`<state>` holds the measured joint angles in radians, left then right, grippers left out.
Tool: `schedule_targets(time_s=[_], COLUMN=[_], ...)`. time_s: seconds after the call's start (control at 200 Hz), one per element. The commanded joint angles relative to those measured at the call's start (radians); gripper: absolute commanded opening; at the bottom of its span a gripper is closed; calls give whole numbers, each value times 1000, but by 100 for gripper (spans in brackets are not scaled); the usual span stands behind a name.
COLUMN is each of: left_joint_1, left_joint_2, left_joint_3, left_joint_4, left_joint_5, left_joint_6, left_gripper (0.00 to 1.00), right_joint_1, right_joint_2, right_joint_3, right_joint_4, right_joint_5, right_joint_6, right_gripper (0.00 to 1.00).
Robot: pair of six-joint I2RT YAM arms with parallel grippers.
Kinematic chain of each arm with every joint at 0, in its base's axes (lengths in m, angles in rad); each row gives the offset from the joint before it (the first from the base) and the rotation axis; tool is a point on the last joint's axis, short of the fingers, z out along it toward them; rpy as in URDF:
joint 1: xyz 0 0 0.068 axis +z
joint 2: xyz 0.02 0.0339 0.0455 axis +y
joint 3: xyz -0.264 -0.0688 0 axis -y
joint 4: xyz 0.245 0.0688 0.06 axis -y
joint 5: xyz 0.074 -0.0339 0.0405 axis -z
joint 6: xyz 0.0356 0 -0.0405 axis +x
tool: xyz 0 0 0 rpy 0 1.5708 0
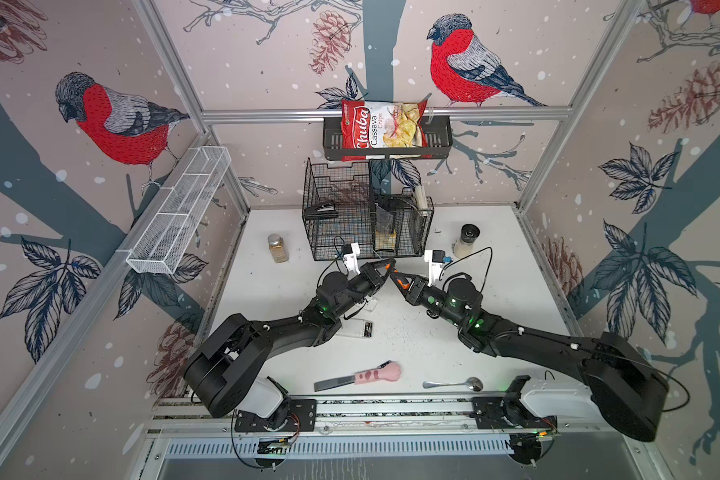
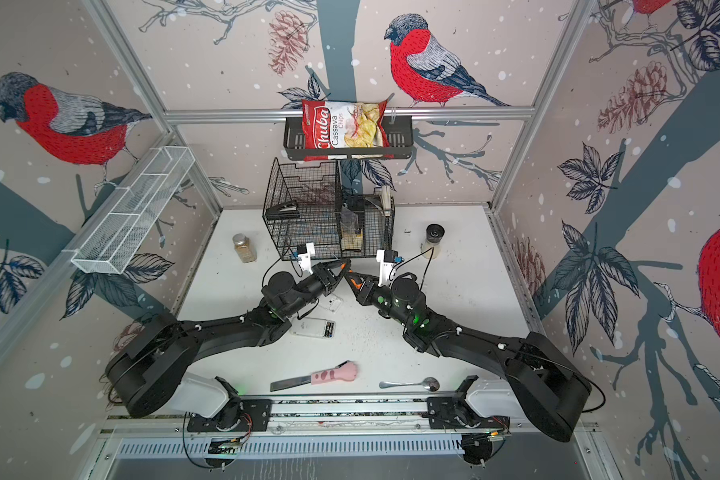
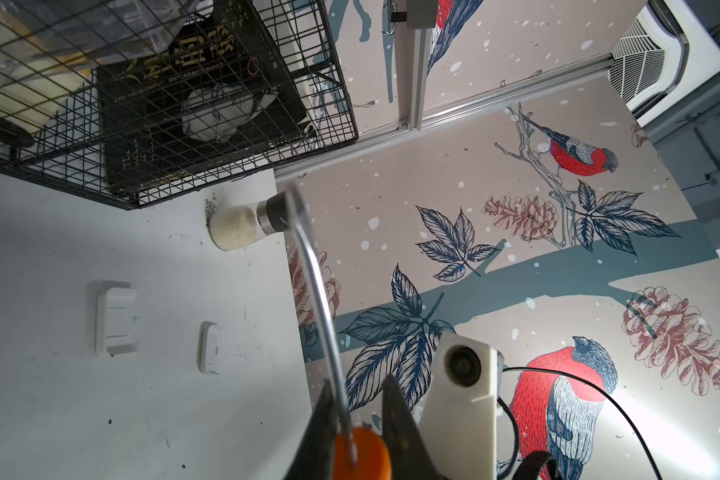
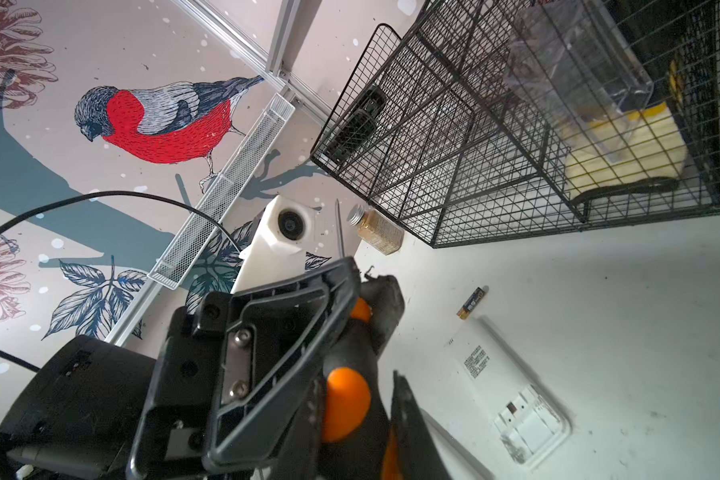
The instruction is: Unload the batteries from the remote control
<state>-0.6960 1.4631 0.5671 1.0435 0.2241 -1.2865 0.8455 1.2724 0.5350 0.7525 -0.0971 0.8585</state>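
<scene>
White bench (image 1: 495,291) below: left fingers (image 3: 395,419) clamp the screwdriver (image 3: 362,453), right fingers (image 4: 408,428) flank its handle, grip unclear; likely handover, then remote (image 1: 356,330).

My white table (image 1: 495,299), speckled with dark grit, and what sits on it.
At the back stands a black wire basket (image 1: 337,216), with a brown spice jar (image 1: 278,248) to its left and a black-capped grinder (image 1: 466,241) to its right. Near the middle lies a white remote (image 1: 356,330), partly hidden, its end compartment open, with a smaller white piece (image 1: 370,306) just behind it. One battery (image 4: 472,302) lies loose on the bare top. Along the front edge lie a pink-handled knife (image 1: 358,376) and a spoon (image 1: 454,384).
</scene>
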Motion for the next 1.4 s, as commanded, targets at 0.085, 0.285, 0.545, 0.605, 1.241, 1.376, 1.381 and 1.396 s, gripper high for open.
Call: schedule_targets(time_s=[0.085,0.285,0.545,0.605,1.241,1.376,1.381,1.396], left_joint_1=[-2,-3,0,3,75,104,105,108], left_joint_2=[-12,-25,-36,-41,-230,-343,-347,-361], left_joint_3=[-21,-30,-32,-34,-50,-85,-87,-91], left_joint_4=[-59,-69,-83,-88,-359,-574,-581,-601], left_joint_5=[-8,-18,-28,-30,-87,-140,-142,-145], left_joint_6=[62,71,85,90,195,209,210,210], left_gripper=[0,3,23,25,39,39,39,39], right_joint_1=[1,1,1,1,9,13,13,14], right_joint_2=[-5,-15,-15,-15,-78,-129,-131,-135], right_joint_3=[32,49,54,53,46,39,39,39], right_joint_4=[58,-45,-136,-150,-346,-446,-451,-463], right_joint_5=[29,45,35,31,13,12,12,10], right_joint_6=[-25,-48,-60,-63,-115,-147,-149,-154], right_gripper=[2,1,0,0,0,0,0,0])
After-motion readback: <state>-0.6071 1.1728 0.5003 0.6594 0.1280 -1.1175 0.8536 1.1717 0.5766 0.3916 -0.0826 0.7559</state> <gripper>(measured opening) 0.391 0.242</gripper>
